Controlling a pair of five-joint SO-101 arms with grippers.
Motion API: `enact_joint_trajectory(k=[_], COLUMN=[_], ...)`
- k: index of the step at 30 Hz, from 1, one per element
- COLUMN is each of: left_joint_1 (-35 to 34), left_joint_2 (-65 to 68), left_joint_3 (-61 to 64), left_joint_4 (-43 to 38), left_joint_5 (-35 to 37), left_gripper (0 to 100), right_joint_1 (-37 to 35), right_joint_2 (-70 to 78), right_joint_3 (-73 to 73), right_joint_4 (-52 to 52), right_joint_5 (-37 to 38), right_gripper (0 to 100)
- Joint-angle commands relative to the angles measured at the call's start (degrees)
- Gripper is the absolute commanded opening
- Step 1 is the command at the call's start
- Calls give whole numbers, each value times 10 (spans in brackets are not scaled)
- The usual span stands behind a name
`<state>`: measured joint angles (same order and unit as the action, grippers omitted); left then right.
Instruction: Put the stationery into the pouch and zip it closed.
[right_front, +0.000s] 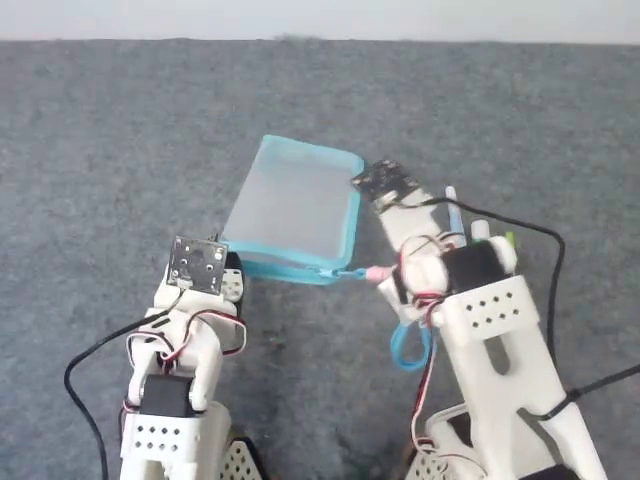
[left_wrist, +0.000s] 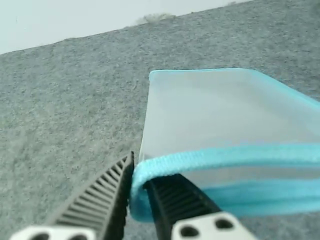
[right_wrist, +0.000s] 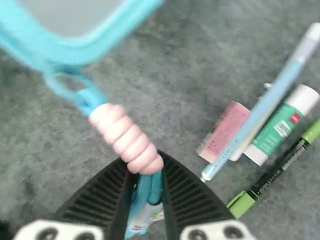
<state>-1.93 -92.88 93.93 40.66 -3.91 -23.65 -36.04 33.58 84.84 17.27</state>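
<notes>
A translucent pouch (right_front: 295, 205) with turquoise trim lies mid-table. My left gripper (left_wrist: 139, 192) is shut on the trim at the pouch's (left_wrist: 225, 115) near-left corner, also seen from above (right_front: 234, 264). My right gripper (right_wrist: 145, 172) is shut on the pink coiled zipper pull (right_wrist: 127, 140) and its blue strap, at the pouch's near-right corner (right_front: 372, 273). Beside the right arm on the cloth lie a pink eraser (right_wrist: 222, 132), a light blue pen (right_wrist: 267, 102), a green-and-white glue stick (right_wrist: 282, 125) and a green marker (right_wrist: 275, 172).
Grey felt cloth (right_front: 120, 150) covers the table, with open room left of and behind the pouch. A blue strap loop (right_front: 407, 345) hangs under the right arm. A black cable (right_front: 545, 250) runs past the stationery (right_front: 470, 225).
</notes>
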Motion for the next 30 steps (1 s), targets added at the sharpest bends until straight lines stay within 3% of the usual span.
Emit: enact_joint_trajectory(k=[1,6,9,14,17,30], left_joint_1=[-10,-10,-10,-10,-10,-10], left_joint_2=[-7,-7,-7,-7,-7,-9], left_joint_3=[-35,-34,-34,-34,-34,-33], left_joint_4=[2,1,1,1,1,1], left_joint_5=[7,32,50,52,51,51], left_gripper=[10,10,10,11,11,11], right_joint_1=[-48,-10,51,190,239,247], right_joint_2=[-5,-5,2,27,52,124], right_joint_3=[-58,-113,-135,-124,-109,-67], right_joint_4=[41,100,118,80,62,52], right_joint_5=[6,41,39,34,37,34], right_gripper=[72,334,428,406,364,366])
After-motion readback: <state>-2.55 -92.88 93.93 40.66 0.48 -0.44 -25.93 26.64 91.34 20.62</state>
